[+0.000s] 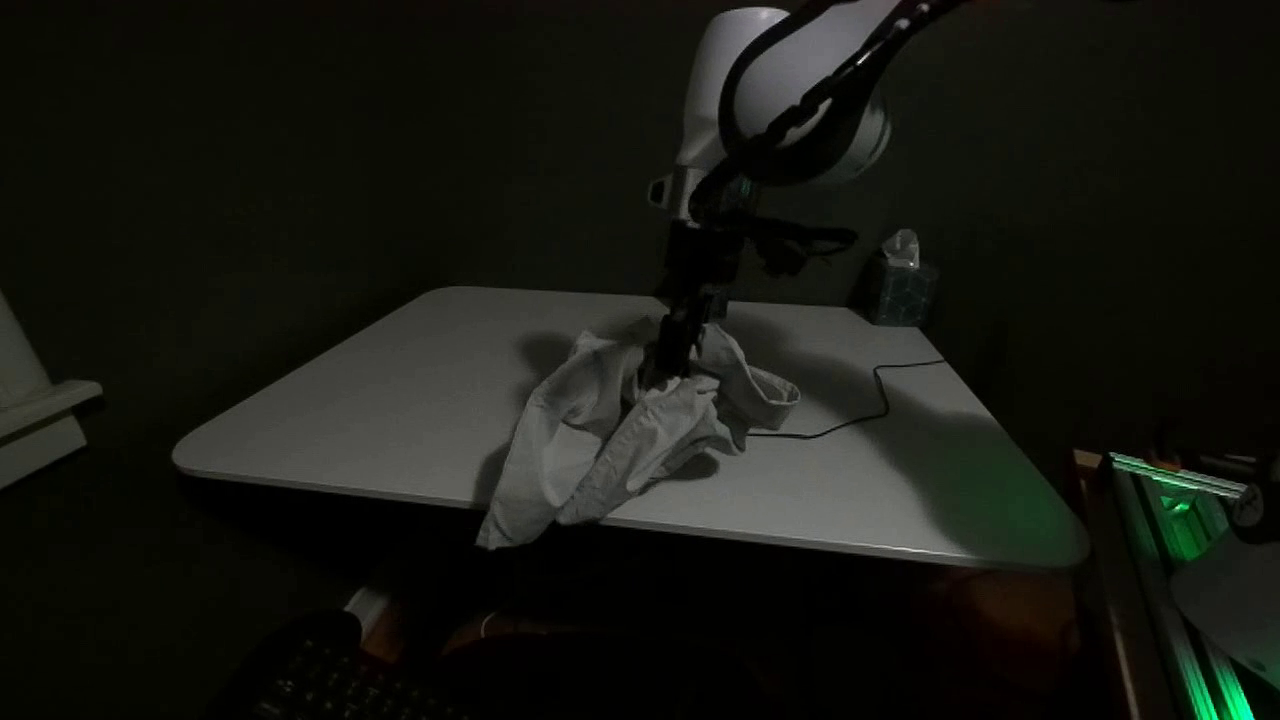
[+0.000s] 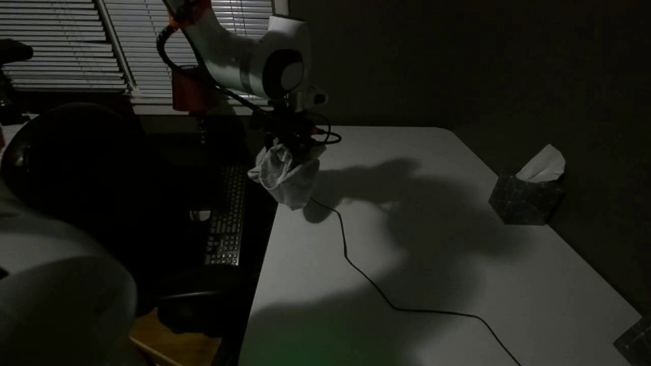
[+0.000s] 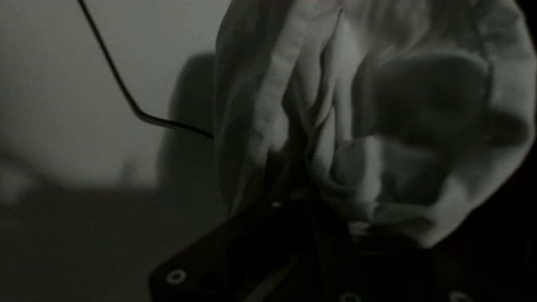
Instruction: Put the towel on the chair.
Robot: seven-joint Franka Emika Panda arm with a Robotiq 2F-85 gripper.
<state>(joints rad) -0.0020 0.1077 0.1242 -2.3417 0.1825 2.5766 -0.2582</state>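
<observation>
The pale grey towel is bunched and hangs in folds from my gripper. It is over the table's front edge, and one corner hangs lower than that edge. An exterior view also shows the towel below the gripper, beside the table edge. In the wrist view the towel fills the upper middle and right. The gripper is dark there and shut on the gathered cloth; its fingertips are partly hidden in the folds. A dark chair with a rounded back stands to the left of the table, mostly lost in shadow.
The white table carries a thin black cable and a tissue box near its far side. A black keyboard lies in the dark between chair and table. A dark armrest is close to the table edge.
</observation>
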